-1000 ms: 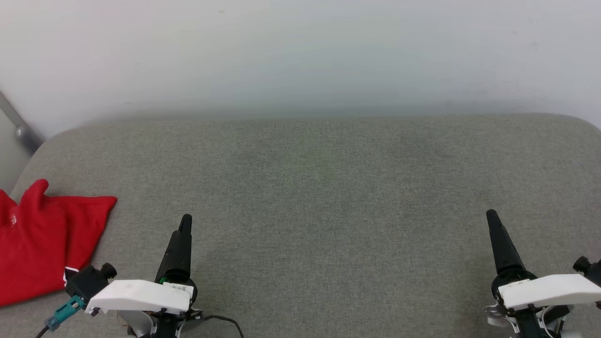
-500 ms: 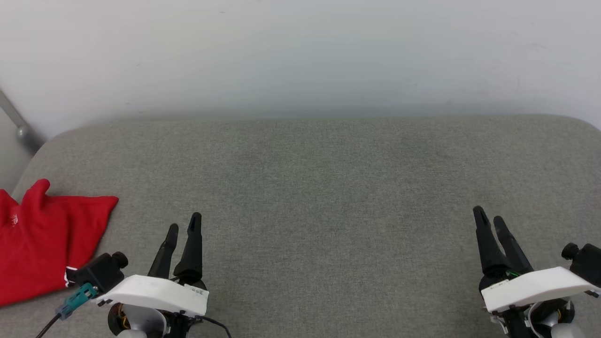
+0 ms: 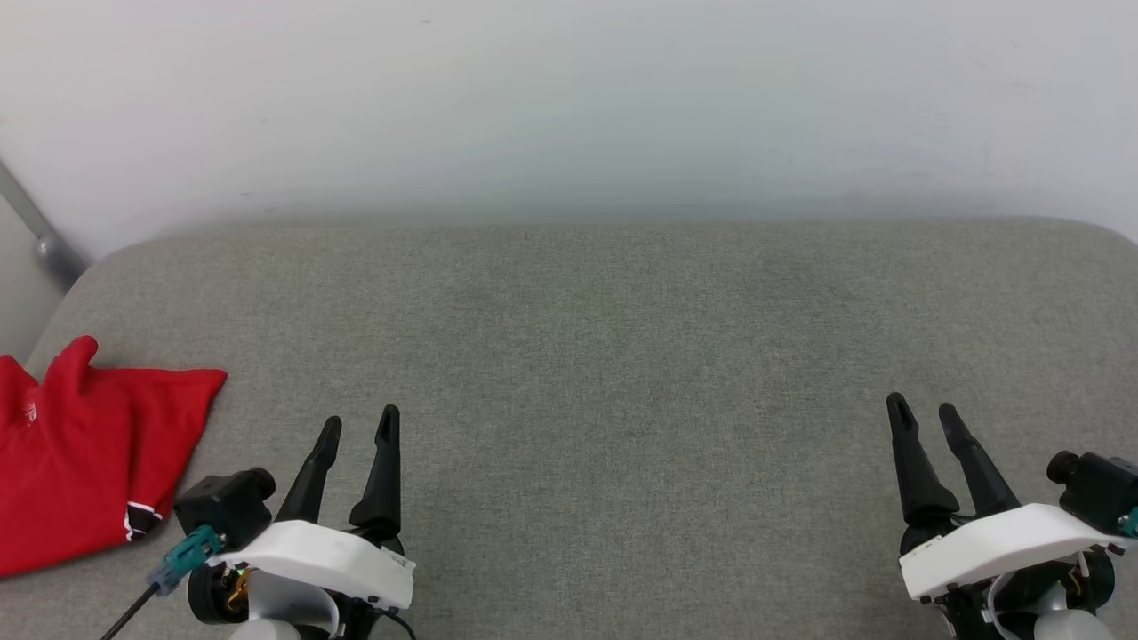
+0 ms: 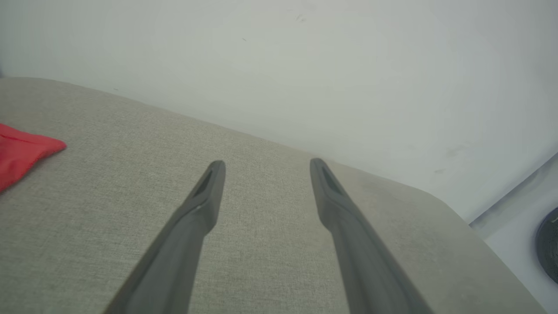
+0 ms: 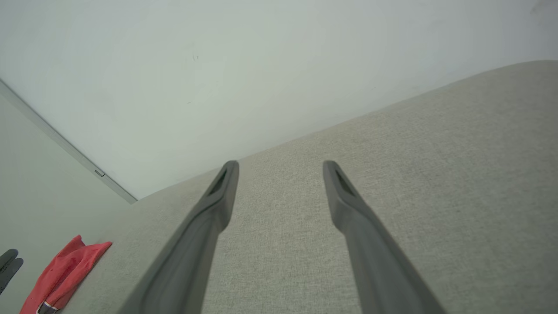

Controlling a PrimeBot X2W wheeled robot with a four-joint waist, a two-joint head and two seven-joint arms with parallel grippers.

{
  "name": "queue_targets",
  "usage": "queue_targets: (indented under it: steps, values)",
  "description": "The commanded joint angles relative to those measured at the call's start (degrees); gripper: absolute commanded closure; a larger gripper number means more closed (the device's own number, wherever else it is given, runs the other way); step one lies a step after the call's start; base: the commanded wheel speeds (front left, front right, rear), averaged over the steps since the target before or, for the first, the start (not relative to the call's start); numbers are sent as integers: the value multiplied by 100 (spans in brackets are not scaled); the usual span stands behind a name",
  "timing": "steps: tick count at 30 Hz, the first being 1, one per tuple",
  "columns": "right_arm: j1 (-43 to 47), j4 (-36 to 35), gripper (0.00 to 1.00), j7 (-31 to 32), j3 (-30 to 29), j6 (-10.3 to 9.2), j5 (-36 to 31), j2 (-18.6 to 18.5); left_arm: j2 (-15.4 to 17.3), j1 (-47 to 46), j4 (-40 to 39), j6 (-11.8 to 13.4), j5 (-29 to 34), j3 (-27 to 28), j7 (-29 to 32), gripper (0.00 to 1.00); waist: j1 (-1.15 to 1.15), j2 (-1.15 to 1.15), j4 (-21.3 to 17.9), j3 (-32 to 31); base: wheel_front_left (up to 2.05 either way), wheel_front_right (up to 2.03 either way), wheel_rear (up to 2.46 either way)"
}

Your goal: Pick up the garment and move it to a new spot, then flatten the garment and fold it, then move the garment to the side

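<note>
The garment (image 3: 80, 458) is a folded red jersey lying at the far left of the grey cushion, a bit of striped trim at its near corner. A red corner of the garment (image 4: 24, 150) reaches into the left wrist view, and the garment (image 5: 65, 272) lies at the lower left of the right wrist view. My left gripper (image 3: 360, 425) stands open to the right of it, apart from the cloth, nothing between its fingers. My right gripper (image 3: 922, 411) is open at the lower right, far from the garment. The left gripper (image 4: 265, 166) and right gripper (image 5: 279, 168) hang over bare cushion.
A grey fabric cushion (image 3: 605, 373) spreads across the whole width, with a white wall (image 3: 569, 98) behind it. A grey metal bar (image 3: 36, 231) slants at the far left. The other arm's fingertips (image 5: 8, 261) peek in at the right wrist view's left edge.
Both grippers stayed open and turned on their wrists. The left gripper drifted slightly right, the right one slightly left. The garment stayed where it lies.
</note>
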Motion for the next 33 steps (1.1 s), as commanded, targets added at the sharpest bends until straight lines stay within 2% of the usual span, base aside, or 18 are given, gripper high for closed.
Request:
queue_targets:
  steps: [1,19,33]
  values:
    - [-7,-105,0,-11,2,0,-162,7,57,-141,-53,36,159,-50,-50,0,0,0,-2,1,0,0,0]
    - [122,-336,0,-7,34,0,-1389,10,291,-183,-9,413,1262,-338,-350,0,0,0,15,-6,0,0,0]
    - [162,-462,0,-42,59,0,-2022,12,297,-181,48,460,1800,-443,-523,0,0,0,44,-17,0,0,0]
